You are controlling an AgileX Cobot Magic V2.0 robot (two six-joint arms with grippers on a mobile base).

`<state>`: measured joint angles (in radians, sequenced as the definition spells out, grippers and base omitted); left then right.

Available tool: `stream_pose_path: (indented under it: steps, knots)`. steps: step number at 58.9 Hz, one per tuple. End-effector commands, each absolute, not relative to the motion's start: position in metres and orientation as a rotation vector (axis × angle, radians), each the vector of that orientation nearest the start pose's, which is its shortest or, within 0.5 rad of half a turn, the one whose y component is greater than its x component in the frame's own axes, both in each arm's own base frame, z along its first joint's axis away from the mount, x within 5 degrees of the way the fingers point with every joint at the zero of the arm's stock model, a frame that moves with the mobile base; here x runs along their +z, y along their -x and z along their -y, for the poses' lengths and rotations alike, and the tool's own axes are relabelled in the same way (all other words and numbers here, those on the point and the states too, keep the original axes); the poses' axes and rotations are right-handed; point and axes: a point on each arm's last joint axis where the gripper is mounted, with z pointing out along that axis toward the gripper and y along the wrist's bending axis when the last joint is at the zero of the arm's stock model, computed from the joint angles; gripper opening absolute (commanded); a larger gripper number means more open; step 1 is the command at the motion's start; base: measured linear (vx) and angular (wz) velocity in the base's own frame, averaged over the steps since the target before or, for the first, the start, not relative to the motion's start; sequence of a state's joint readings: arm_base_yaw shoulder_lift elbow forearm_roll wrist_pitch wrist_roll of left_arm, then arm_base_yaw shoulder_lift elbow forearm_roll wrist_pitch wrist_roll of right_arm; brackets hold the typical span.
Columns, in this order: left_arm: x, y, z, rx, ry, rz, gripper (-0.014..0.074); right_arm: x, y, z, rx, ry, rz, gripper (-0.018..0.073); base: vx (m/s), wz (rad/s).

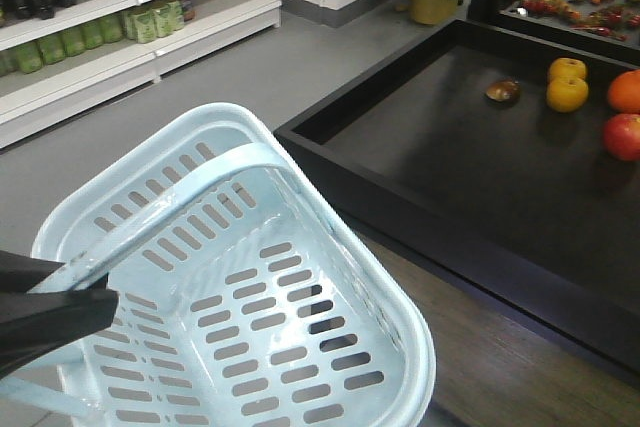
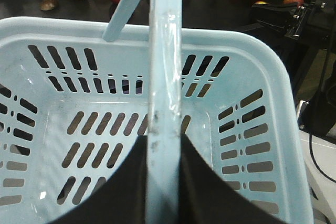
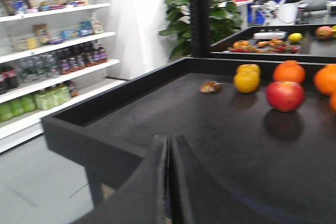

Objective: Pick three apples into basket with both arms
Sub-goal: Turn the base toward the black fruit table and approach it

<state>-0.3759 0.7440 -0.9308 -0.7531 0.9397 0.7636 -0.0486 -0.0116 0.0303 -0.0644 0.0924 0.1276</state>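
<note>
Our left tool (image 2: 164, 148) clamps the basket (image 2: 252, 38) by its handle. Our right tool (image 3: 169, 148) is closed, empty, an apple (image 3: 285, 95) at two o'clock.

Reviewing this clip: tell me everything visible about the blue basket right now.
The pale blue plastic rectangular basket has slotted walls and bottom, a thick rounded rim and a hinged handle raised over its middle. It holds no fruit. The black left hand is shut on the handle, one finger each side. The basket is beside the black display table; contact cannot be told.
</note>
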Motion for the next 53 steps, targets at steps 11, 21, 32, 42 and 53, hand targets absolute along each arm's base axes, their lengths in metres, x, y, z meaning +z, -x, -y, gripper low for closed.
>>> stream_pose_path:
  steps: [11, 21, 32, 42, 53]
  knots:
    - [0.4111, -0.0925, 0.0919, -0.721, -0.89, -1.731, -0.0006, 0.1987, -0.0562, 0.0031, -0.007, -0.076, -1.519, -0.0009, 0.11, -0.48]
    - [0.4111, -0.0925, 0.0919, -0.721, -0.89, -1.731, -0.0006, 0.1987, -0.0562, 0.0031, -0.007, -0.076, -1.519, -0.0009, 0.1, -0.45]
    - [0.4111, -0.0925, 0.0919, -0.721, -0.89, -1.731, -0.0006, 0.1987, -0.0562, 0.0031, -0.007, -0.076, -1.519, -0.0009, 0.09, -0.42]
    - [0.4111, -0.0925, 0.0919, -0.721, -0.89, -1.731, -0.0006, 0.1987, -0.0562, 0.0031, -0.007, -0.076, -1.519, -0.0009, 0.09, -0.41]
    - [0.4111, -0.0925, 0.0919, -0.721, -0.89, -1.731, -0.0006, 0.1987, -0.0562, 0.0031, -0.007, -0.076, -1.519, -0.0009, 0.08, -0.38]
